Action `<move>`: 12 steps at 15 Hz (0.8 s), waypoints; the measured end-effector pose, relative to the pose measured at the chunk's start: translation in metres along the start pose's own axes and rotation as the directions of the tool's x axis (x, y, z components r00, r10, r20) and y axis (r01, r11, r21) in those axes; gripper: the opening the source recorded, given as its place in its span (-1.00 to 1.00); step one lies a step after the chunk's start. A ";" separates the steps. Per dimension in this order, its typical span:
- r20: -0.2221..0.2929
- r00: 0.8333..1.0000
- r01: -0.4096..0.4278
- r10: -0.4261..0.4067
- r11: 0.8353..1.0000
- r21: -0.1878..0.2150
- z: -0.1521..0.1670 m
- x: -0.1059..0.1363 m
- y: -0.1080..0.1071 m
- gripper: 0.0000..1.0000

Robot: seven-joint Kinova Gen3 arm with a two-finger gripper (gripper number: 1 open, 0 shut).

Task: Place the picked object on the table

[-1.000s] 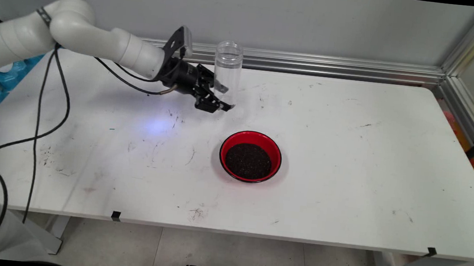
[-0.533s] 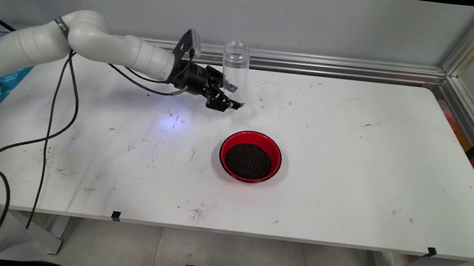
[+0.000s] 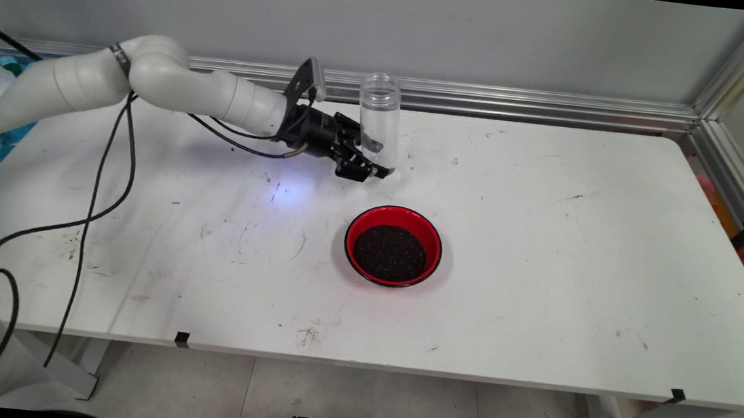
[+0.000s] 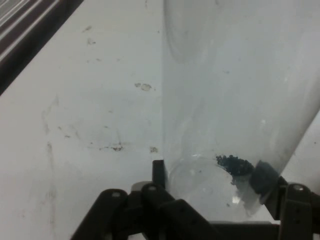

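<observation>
A white table (image 3: 545, 253) seen from above its near side, with a grey wall behind it. A white robot arm (image 3: 172, 84) reaches in from the left, lying almost level over the far left part of the table, with black cables (image 3: 97, 196) hanging from it. At its end is a black gripper (image 3: 381, 159) with two fingers, closed around the lower part of a clear jar (image 3: 381, 118). The jar is tall, round, open at the top and upright, at the far side of the table, a little left of centre. One finger (image 3: 373, 143) shows through the jar's wall on its far side; the other sits against its near side, close to the base.

The hand view looks along the gripper (image 4: 210, 185): the jar (image 4: 240, 90) fills the right of the picture, pressed between the finger (image 4: 158, 172) on one side and the other finger on the opposite side. A small heap of dark grains (image 4: 234, 164) lies on the jar's bottom.

Nearer the camera than the jar, and apart from it, stands a red bowl (image 3: 362, 225) filled with dark grains. The tabletop is scuffed and marked.
</observation>
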 end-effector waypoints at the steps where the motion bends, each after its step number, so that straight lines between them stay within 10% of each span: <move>1: -0.006 1.000 0.001 -0.001 1.000 0.001 0.003 -0.001 -0.001 -1.00; 12: -0.015 1.000 0.012 -0.012 1.000 -0.024 0.030 -0.015 -0.001 -1.00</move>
